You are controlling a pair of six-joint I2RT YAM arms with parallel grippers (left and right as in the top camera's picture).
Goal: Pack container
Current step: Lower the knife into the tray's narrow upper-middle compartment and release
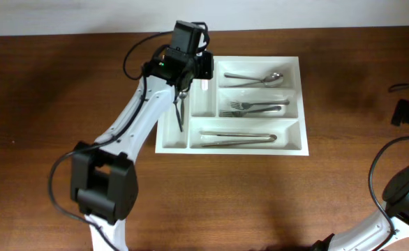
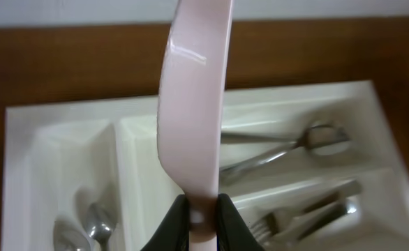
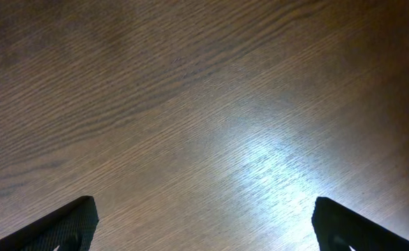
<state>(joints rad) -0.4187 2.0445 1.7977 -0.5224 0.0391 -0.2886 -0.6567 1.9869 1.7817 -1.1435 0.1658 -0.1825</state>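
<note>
The white container (image 1: 234, 150) lies at the table's middle back. Its long compartments hold a spoon (image 1: 255, 79), forks (image 1: 255, 107) and tongs (image 1: 238, 138). My left gripper (image 1: 194, 82) hangs over the tray's left narrow compartments. In the left wrist view it (image 2: 203, 217) is shut on a pale pink flat utensil (image 2: 194, 104) that points away from the jaws over the tray (image 2: 295, 91). Two small spoons (image 2: 86, 226) lie in the leftmost compartment. My right gripper (image 3: 204, 223) is open and empty over bare wood, at the overhead view's right edge (image 1: 407, 111).
The wooden table (image 1: 51, 90) stretches left, right and in front of the tray. The left arm (image 1: 131, 118) crosses the tray's left back corner. A white wall runs along the table's back edge.
</note>
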